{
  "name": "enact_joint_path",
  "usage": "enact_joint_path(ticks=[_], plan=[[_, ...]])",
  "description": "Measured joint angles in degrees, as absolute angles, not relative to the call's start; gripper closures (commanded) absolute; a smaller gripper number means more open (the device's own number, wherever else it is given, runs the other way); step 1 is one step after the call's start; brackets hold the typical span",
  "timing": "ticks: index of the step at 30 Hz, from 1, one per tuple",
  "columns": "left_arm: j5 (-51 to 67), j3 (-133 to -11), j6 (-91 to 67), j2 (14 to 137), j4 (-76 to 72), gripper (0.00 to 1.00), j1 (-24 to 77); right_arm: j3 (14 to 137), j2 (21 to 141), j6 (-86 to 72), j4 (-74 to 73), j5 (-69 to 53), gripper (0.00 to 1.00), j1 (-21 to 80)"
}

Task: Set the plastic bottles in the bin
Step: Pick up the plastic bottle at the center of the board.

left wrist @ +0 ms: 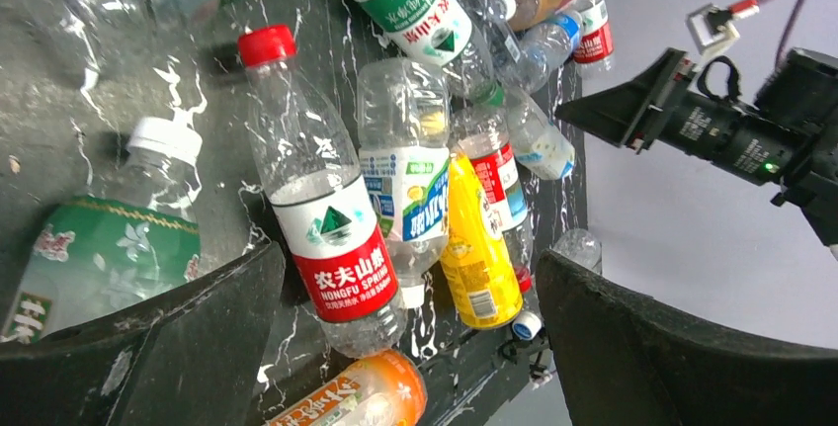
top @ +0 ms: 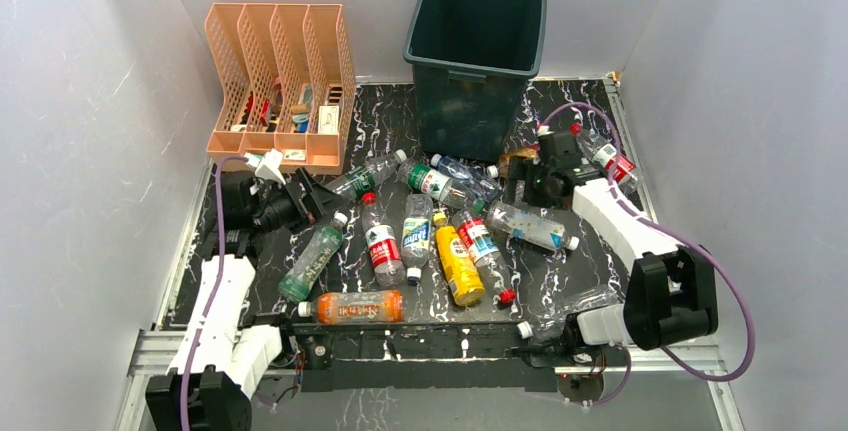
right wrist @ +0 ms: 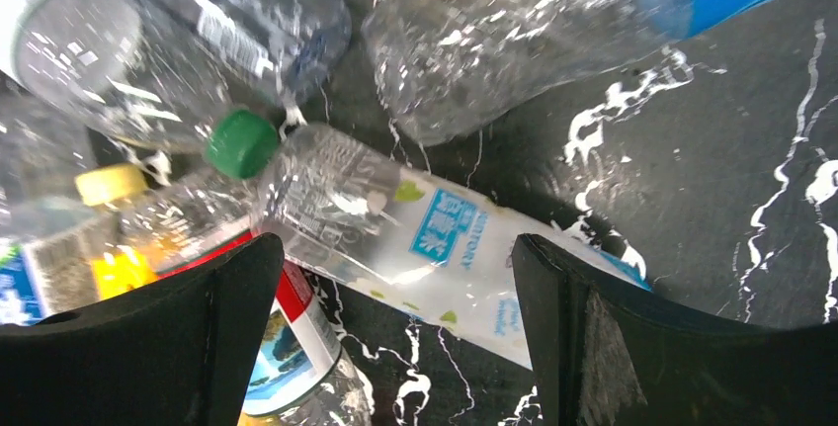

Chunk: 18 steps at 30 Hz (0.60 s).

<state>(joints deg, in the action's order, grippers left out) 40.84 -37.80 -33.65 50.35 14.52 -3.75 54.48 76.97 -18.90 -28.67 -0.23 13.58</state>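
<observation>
- The orange bottle (top: 352, 305) lies on its side along the near edge of the black marbled desk (top: 385, 116), low in the middle of the top view. A clear bottle (top: 565, 313) lies low at the right, just beside the right arm.
- Higher in that frame, several of the plastic bottles lie side by side in a row. From left of centre they are a green-label bottle (top: 312, 263), a red-label bottle (top: 381, 243), a blue-and-white-label bottle (top: 416, 236) and a yellow bottle (top: 458, 266).
- The left tool (left wrist: 410, 263) has its jaws spread wide and grips nothing. In its wrist view the red-label bottle shows between the two dark fingers (left wrist: 148, 347) at the bottom of the frame. In the top view this tool sits at centre left, near the green-label bottle's cap end.
- The right tool (right wrist: 395, 248) is also spread wide and holds nothing. Its wrist view shows a pale-blue-label bottle (right wrist: 435, 238) lying slantwise between the fingers (right wrist: 672, 347), with a green cap (right wrist: 242, 144) just beside the bottle's upper-left end. Whether the fingers touch it cannot be told. In the top view this tool sits right of centre.
- Farther up the frame, more clear bottles crowd together just below the bin, and one with a red label (top: 608, 158) lies at the right edge of the desk.
- The bin (top: 474, 51) stands upright at upper centre, on the far part of the desk.
- A peach file organizer (top: 280, 81) stands at upper left, apart from the bin.
</observation>
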Motion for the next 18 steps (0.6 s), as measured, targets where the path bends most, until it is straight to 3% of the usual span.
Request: enact_joint_path(ticks=[5,18], plan=[[42.0,-35.5,-34.9,46.9,14.6,0.02,-2.2,51.7,79.4,-18.0,-28.4,5.7,0.02,20.0],[40.8,-39.6,-32.2,53.5,17.0,0.02,-0.3,54.0,83.0,-18.1,-24.5,9.8,0.02,21.5]])
